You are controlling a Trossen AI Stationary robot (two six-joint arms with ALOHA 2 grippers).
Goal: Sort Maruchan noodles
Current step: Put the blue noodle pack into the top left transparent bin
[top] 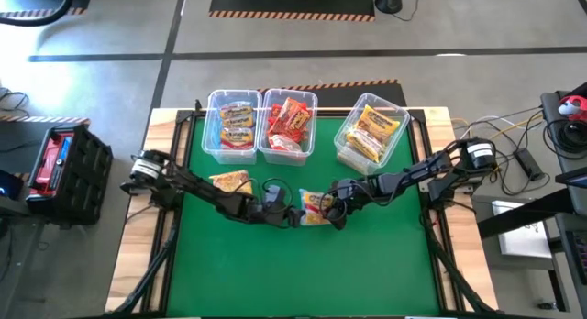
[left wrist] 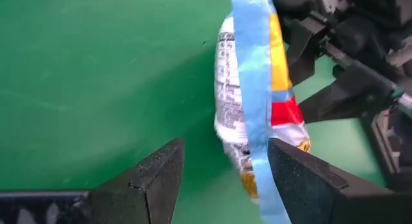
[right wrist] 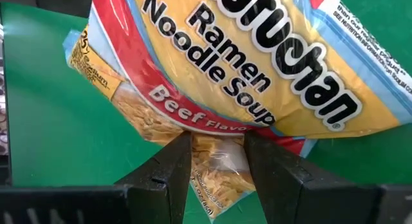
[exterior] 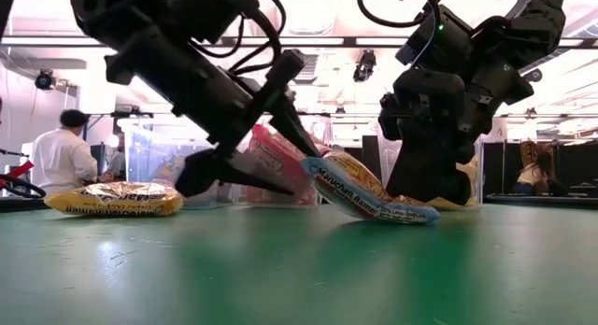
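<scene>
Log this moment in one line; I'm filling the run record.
right gripper: shut on noodle packet | left gripper: open beside it | bins: part filled

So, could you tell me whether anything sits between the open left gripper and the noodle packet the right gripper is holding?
Nothing visible does. The left gripper stands open right at the end of the packet that the right gripper pinches, with only bare green table around them. Another packet lies off behind the left arm.

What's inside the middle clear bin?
The middle bin holds red noodle packets, piled at angles. How many there are, and whether anything lies under the top ones, cannot be seen because they overlap.
</scene>
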